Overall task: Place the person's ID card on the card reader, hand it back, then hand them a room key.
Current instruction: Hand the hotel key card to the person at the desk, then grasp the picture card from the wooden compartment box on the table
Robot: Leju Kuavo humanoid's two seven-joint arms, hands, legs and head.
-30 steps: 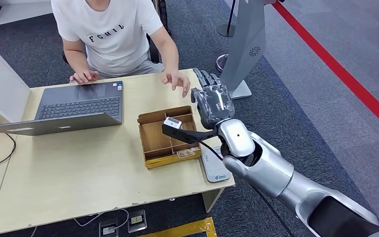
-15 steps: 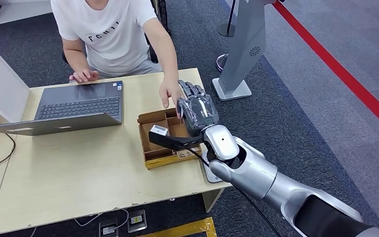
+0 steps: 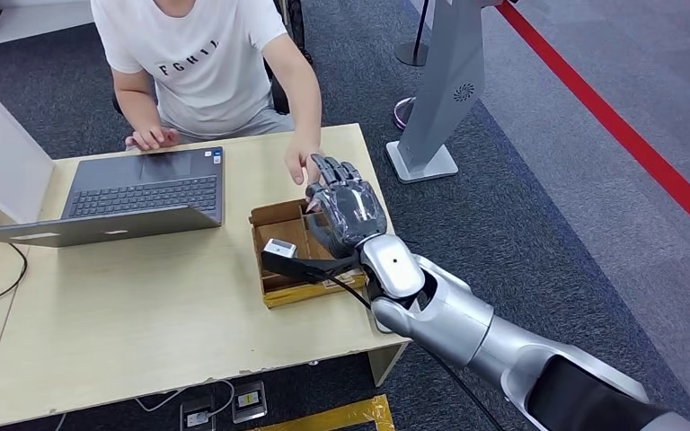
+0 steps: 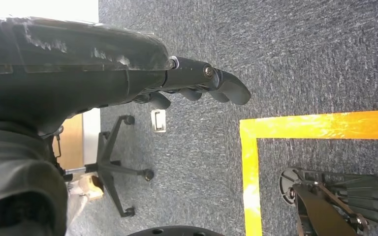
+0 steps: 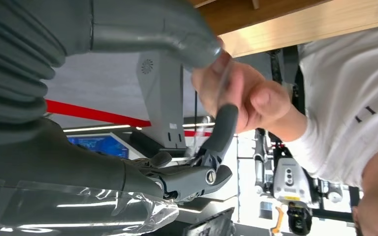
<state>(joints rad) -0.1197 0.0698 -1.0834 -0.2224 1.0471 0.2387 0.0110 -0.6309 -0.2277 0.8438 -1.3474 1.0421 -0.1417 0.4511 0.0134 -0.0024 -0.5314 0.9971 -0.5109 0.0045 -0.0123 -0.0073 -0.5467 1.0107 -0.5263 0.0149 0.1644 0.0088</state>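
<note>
Floor: dark grey-blue carpet [image 3: 539,180]. A red stripe [image 3: 620,130] runs diagonally across it at far right; yellow tape [image 4: 248,162] marks a corner elsewhere. Light wood table [image 3: 144,305] with open grey laptop [image 3: 144,193]; a black cable [image 3: 0,287] trails off its left edge. Grey kiosk stand [image 3: 445,90] on a flat base beside the table. Black office chair base [image 4: 115,169] on castors. Even indoor lighting.

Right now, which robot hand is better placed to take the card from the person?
The right robot hand: it is raised over the wooden box, meeting the person's hand. The left robot hand hangs over carpet.
</note>
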